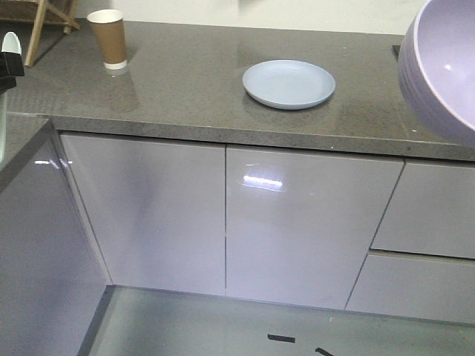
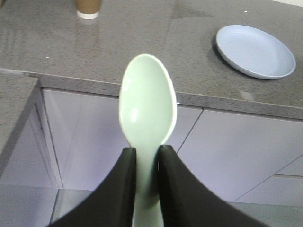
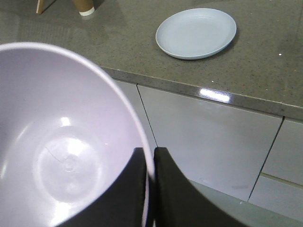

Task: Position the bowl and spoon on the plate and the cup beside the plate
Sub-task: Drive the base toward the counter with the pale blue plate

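The pale blue plate [image 1: 289,84] [image 2: 255,51] [image 3: 196,32] lies empty on the grey counter. The brown paper cup [image 1: 108,38] [image 2: 88,8] [image 3: 84,6] stands upright at the counter's far left. My left gripper [image 2: 147,150] is shut on the handle of the mint-green spoon [image 2: 147,101], scoop pointing forward, held in the air in front of the cabinets; the spoon's tip [image 1: 10,43] shows at the front view's left edge. My right gripper [image 3: 149,152] is shut on the rim of the lavender bowl [image 3: 61,142] [image 1: 441,67], held in the air off the counter's right front.
The grey stone counter [image 1: 193,81] runs across with glossy cabinet doors [image 1: 297,222] below it. A side counter [image 1: 15,144] juts out at the left. A wooden stand [image 1: 48,18] sits at the far left back.
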Motion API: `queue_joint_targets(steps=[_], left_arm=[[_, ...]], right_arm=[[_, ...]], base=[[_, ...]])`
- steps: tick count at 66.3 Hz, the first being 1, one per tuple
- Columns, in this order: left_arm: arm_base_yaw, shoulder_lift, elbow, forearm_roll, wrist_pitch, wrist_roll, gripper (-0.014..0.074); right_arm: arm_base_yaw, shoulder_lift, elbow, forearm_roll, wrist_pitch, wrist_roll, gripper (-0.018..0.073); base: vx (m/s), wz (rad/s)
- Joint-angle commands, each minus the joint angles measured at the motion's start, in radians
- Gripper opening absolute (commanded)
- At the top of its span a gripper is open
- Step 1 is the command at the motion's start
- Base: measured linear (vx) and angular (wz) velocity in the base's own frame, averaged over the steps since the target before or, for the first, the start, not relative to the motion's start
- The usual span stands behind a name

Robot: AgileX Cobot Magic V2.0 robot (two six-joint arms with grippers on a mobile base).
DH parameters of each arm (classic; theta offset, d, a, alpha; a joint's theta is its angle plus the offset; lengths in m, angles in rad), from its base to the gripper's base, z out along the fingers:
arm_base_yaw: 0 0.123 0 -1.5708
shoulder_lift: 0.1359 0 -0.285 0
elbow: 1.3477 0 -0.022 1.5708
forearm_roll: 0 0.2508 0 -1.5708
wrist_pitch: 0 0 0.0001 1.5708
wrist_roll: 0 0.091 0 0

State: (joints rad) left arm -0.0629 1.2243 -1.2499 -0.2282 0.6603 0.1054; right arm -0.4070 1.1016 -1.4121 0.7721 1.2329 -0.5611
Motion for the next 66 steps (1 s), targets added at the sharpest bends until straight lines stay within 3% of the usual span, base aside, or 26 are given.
queue_joint_targets(steps=[1, 66], left_arm=[[-0.003, -0.027, -0.023, -0.019, -0.059, -0.003, -0.0006], [-0.003, -0.027, -0.023, -0.019, -0.059, -0.003, -0.0006]], right_arm=[[-0.002, -0.017, -0.027, 0.050, -0.046, -0.009, -0.0004], [-0.002, -0.017, -0.027, 0.050, -0.046, -0.009, -0.0004]], base=[[0.00, -0.23], [0.02, -0.10]])
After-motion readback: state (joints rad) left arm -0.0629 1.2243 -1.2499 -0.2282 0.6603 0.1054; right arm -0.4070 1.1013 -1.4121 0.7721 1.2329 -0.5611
